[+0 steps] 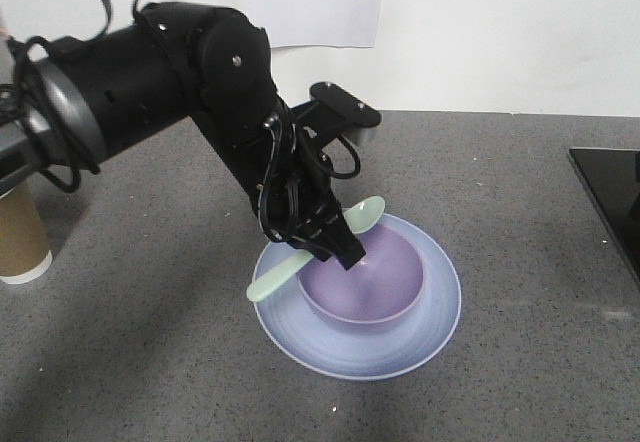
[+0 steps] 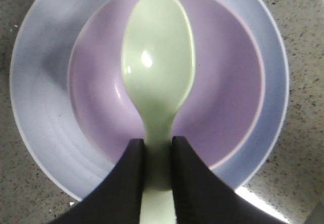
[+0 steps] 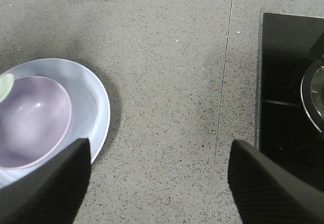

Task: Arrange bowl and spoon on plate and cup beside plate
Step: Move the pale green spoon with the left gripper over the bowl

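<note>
In the left wrist-mounted view you can see the left gripper (image 2: 158, 150) clenched on the neck of the spoon (image 2: 158, 67), one finger on each side of the handle, with the spoon's head held over the middle of the bowl (image 2: 223, 97). The bowl already sits inside the plate (image 2: 40, 107), roughly centred, with the plate's rim showing all around it, so count that part as done. The spoon is not yet set down. From the exterior front-facing view it spans the bowl's far side, and its handle sticks out past the plate's edge. You cannot tell from these pictures whether it touches the bowl's rim or hangs just above it. Judge the spoon as nearly placed: it needs lowering and the fingers letting go, and since the bowl stands on the plate, resting it in or across the bowl should satisfy the task. The cup (image 1: 20, 232) is the clear remainder. It stands upright well apart from the plate, off on the left arm's side, partly hidden behind that arm, and nothing grips it. The right gripper (image 3: 162, 178) hangs over bare table (image 3: 167, 57) on the plate's other side, its fingers spread wide and empty, near a black panel (image 3: 288, 82). So you have one item finished, one in hand, and one untouched.
</note>
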Robot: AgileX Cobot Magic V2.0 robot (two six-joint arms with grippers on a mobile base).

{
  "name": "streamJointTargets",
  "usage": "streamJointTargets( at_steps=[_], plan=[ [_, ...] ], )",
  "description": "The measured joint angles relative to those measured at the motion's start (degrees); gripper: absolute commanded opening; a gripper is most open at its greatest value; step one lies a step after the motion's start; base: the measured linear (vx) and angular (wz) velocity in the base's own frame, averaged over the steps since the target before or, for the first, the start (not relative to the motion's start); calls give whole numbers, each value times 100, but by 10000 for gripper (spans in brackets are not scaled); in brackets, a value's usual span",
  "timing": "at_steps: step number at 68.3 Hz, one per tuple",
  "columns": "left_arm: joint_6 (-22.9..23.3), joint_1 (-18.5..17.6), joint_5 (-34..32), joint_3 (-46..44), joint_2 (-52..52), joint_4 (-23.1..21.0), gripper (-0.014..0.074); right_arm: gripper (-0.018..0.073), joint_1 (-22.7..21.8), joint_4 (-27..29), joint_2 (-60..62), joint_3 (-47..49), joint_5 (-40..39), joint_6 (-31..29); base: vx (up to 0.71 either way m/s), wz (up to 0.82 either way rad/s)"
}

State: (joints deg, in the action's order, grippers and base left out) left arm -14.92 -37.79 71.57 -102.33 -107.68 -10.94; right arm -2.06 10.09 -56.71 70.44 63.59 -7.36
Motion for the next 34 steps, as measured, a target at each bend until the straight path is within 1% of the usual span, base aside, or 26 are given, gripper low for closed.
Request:
streamJointTargets(
  at_steps=[18, 25, 34],
  plan=[
    [44, 0, -6, -11, -200, 81, 24, 549, 0, 5, 0, 0, 0, 0, 0, 0],
    [56, 0, -6, -11, -208, 81, 61, 549, 0, 5, 0, 0, 0, 0, 0, 0],
    [56, 0, -6, -11, -225, 81, 134, 549, 0, 5, 0, 0, 0, 0, 0, 0]
  ],
)
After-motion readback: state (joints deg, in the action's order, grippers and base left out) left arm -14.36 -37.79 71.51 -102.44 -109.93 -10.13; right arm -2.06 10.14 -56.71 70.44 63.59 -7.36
